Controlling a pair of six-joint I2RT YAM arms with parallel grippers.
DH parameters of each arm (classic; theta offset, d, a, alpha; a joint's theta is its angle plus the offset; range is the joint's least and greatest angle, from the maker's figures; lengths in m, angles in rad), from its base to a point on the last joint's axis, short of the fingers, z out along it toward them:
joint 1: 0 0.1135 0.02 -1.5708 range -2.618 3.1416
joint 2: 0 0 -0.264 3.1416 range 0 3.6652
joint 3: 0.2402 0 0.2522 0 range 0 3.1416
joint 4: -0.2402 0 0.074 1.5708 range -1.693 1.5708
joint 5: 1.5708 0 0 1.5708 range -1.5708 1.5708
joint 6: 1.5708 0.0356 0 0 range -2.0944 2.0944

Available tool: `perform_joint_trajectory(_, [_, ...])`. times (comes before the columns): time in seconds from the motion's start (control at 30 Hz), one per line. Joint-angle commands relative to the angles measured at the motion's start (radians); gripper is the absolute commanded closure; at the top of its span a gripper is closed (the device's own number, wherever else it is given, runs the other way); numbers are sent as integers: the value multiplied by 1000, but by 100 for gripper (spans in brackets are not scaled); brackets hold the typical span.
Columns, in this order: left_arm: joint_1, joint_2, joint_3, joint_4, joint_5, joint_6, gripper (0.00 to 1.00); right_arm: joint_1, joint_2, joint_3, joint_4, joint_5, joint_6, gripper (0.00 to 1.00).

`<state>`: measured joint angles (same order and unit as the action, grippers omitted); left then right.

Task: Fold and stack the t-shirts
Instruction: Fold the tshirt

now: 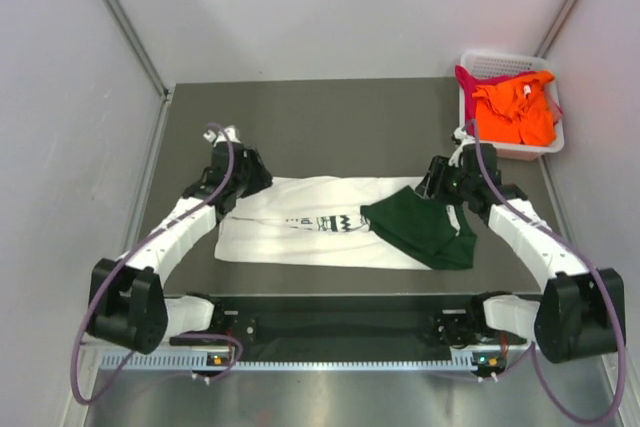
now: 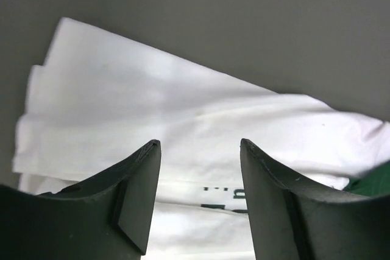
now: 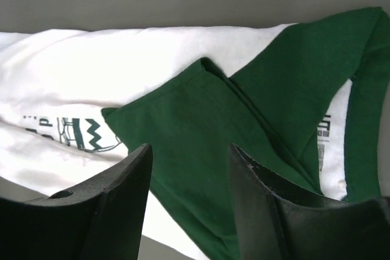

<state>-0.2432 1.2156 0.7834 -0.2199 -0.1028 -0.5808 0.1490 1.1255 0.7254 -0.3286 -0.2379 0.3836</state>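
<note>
A white t-shirt with black print lies folded flat across the middle of the table, and its dark green sleeve part is folded over at the right end. My left gripper hovers over the shirt's left end, open. In the left wrist view the left gripper shows only white cloth between its fingers. My right gripper hangs over the green part, also open. The right wrist view has the right gripper above the green cloth, holding nothing.
At the back right corner a white lattice basket holds an orange t-shirt and a magenta t-shirt. The dark table is walled by pale panels on the left, right and back.
</note>
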Motion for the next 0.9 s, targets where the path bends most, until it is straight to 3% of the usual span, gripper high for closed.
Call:
perform_joint_trajectory(0.0, [-79,65,79,10,29,16,41,52,78,65,37,92,-13,48])
perform_joint_trajectory(0.1, [-224,166,163,22,34,51,41,52,70,11,71,153,20,48])
perform_joint_trajectory(0.2, [-254,249,240,2,38,52,42,52,48,-46,134,143,28,47])
perform_joint_trajectory(0.33, [-260,278,249,39,98,75,41,54,117,-26,149,97,-12,46])
perform_joint_trajectory(0.5, [-261,265,231,45,77,102,35,57,201,18,200,68,-34,46])
perform_joint_trajectory(0.87, [-260,188,73,212,97,147,35,110,382,137,200,114,-64,52])
